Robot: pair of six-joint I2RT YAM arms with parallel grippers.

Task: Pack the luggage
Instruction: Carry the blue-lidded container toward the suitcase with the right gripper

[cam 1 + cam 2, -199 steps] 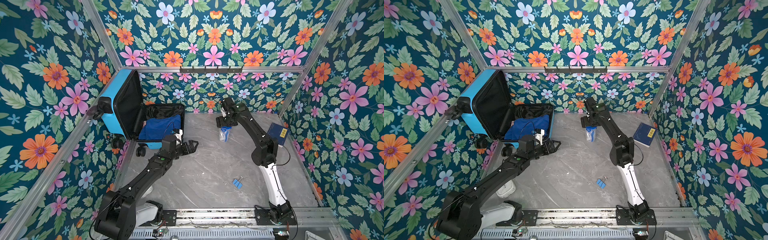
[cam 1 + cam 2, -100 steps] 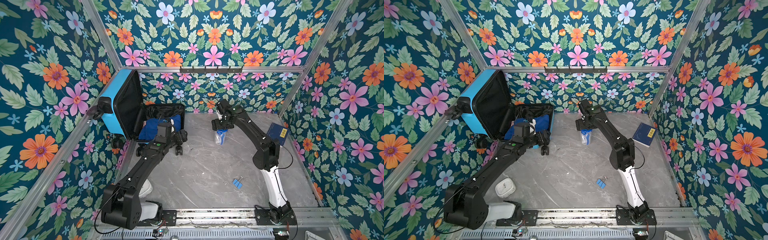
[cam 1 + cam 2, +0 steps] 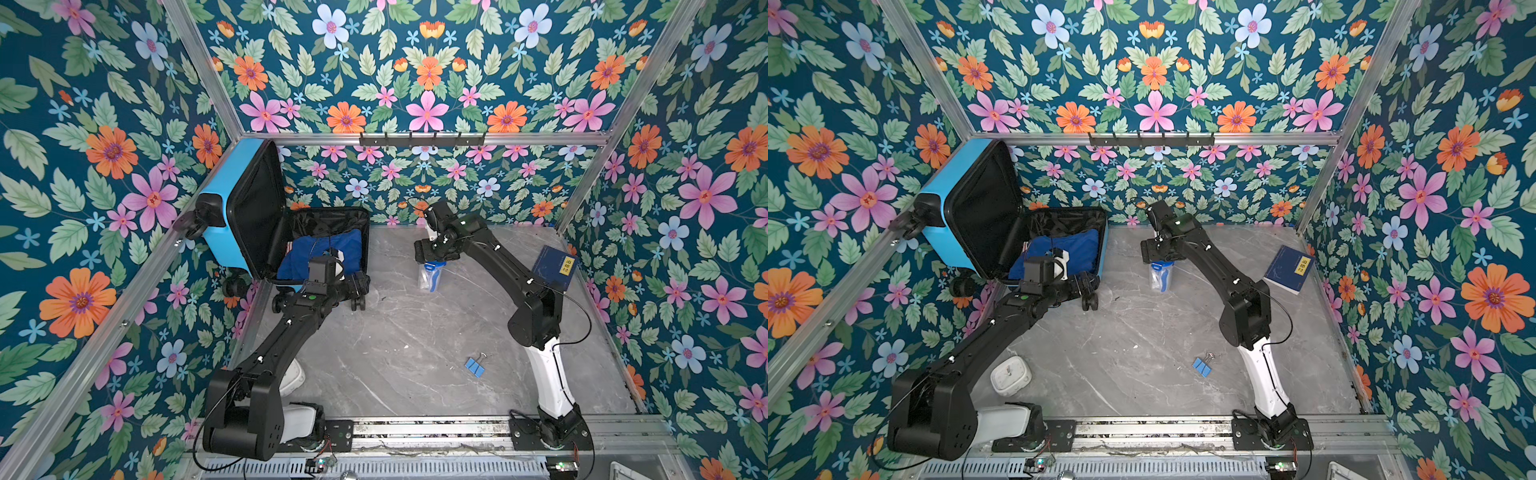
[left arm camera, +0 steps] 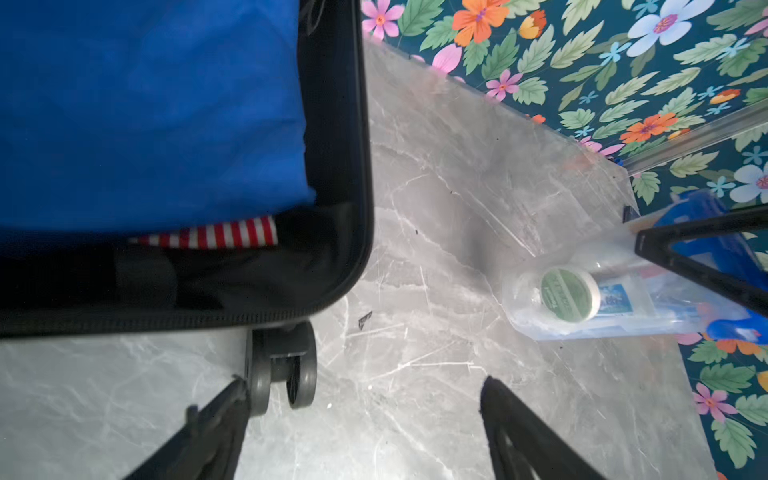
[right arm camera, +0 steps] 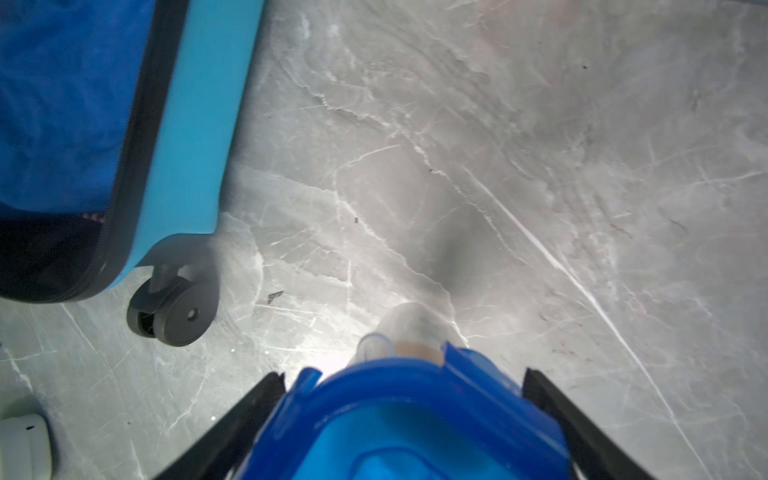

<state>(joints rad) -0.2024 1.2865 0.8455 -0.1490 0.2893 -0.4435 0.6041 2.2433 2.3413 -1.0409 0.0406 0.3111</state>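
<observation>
The luggage (image 3: 220,237) (image 3: 942,232) lies open at the back left, its sky-blue lid upright against the wall. A blue garment (image 3: 320,253) (image 4: 145,104) and a red-and-white striped cloth (image 4: 216,237) lie in its black-lined base (image 4: 357,166). My left gripper (image 3: 359,289) (image 3: 1090,286) (image 4: 365,386) is open and empty, low by the suitcase's front right wheel (image 4: 282,365). My right gripper (image 3: 432,259) (image 3: 1160,259) (image 5: 403,376) is shut on the blue lid of a clear container (image 3: 430,276) (image 3: 1160,276) (image 4: 582,299). The container hangs over the floor right of the luggage (image 5: 191,124).
A dark-blue book (image 3: 555,266) (image 3: 1289,270) lies flat near the right wall. A blue binder clip (image 3: 474,368) (image 3: 1202,366) lies on the grey marble floor at front centre. A white round-cornered object (image 3: 1010,376) (image 5: 20,444) sits beside the left arm. A hook rail (image 3: 422,139) runs along the back wall.
My right gripper has carried the clear container leftward, nearer the luggage. My left gripper has drawn left and back to the suitcase's front corner.
</observation>
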